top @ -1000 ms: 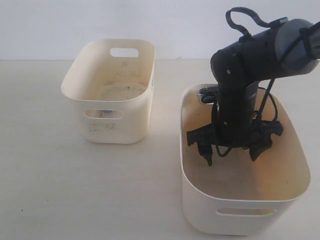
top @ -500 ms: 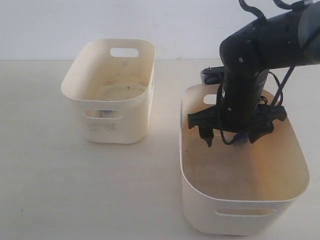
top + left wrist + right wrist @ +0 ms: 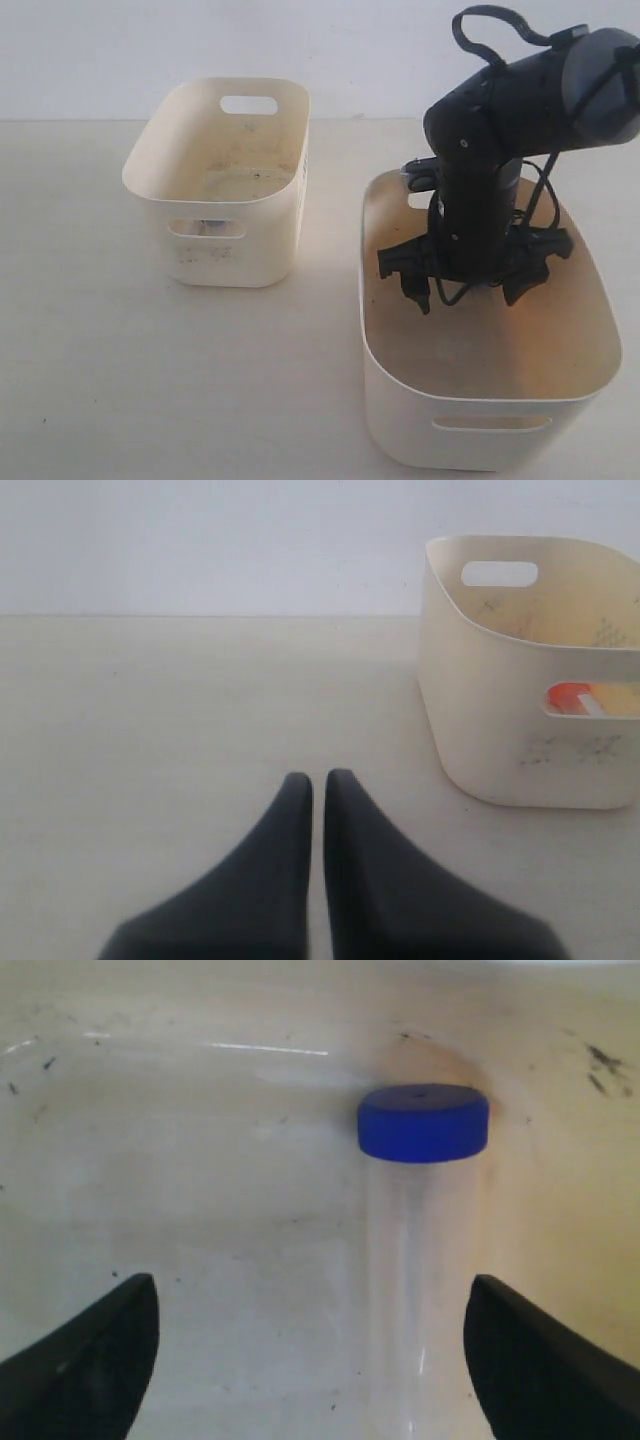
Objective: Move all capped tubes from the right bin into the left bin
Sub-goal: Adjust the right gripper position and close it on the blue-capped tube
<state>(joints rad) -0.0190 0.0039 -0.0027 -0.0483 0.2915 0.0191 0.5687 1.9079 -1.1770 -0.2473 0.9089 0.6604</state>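
In the right wrist view a clear tube (image 3: pixel 420 1280) with a blue cap (image 3: pixel 423 1122) lies on the stained floor of the right bin (image 3: pixel 200 1160). My right gripper (image 3: pixel 310 1300) is open just above it, and the tube runs close to one finger (image 3: pixel 520 1360). In the exterior view that gripper (image 3: pixel 470 288) hangs inside the right bin (image 3: pixel 480 410) and the arm hides the tube. The left bin (image 3: pixel 220 250) stands apart on the left. An orange-red cap (image 3: pixel 570 697) shows through the cut-out of the left bin (image 3: pixel 520 750). My left gripper (image 3: pixel 318 780) is shut and empty over the table.
The two bins stand on a pale table (image 3: pixel 100 350) with a white wall behind. The right arm's cables (image 3: pixel 500 30) loop above the right bin. The left arm is outside the exterior view.
The right arm rose and swung toward the bin's back wall half a second ago, then came down into the bin again. Its gripper stayed open. The bins have not moved.
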